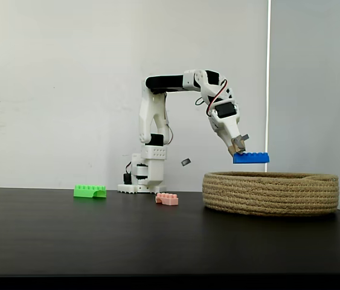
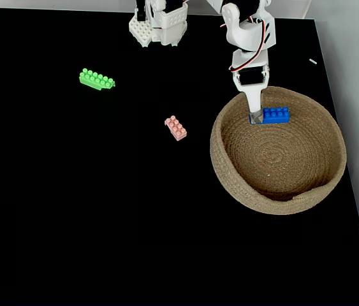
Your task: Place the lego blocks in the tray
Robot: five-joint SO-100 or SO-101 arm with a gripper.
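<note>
The tray (image 2: pixel 278 191) is sitting near the table's (image 2: pixel 71 223) right edge; above it, the end effector (image 2: pixel 255 118) is gripping the blue block (image 2: pixel 275 115). The pink block (image 2: pixel 175 127) and green block (image 2: pixel 96 80) are lying leftward, unobstructed.

One fixed view sits low, about level with the black tabletop (image 1: pixel 97 235), and looks across it at the white arm (image 1: pixel 157 115) standing before a pale wall, far enough back to take in the arm's whole height. The other fixed view looks almost straight down on the same tabletop (image 2: pixel 71 210) (the arm's base at its top edge). Both views share the wide coiled tan rope basket (image 1: pixel 271 194) (image 2: pixel 230 172), the small bright green studded brick (image 1: pixel 90 191) (image 2: pixel 96 80) and the short pale pink brick (image 1: pixel 167 199) (image 2: pixel 175 127).
</note>
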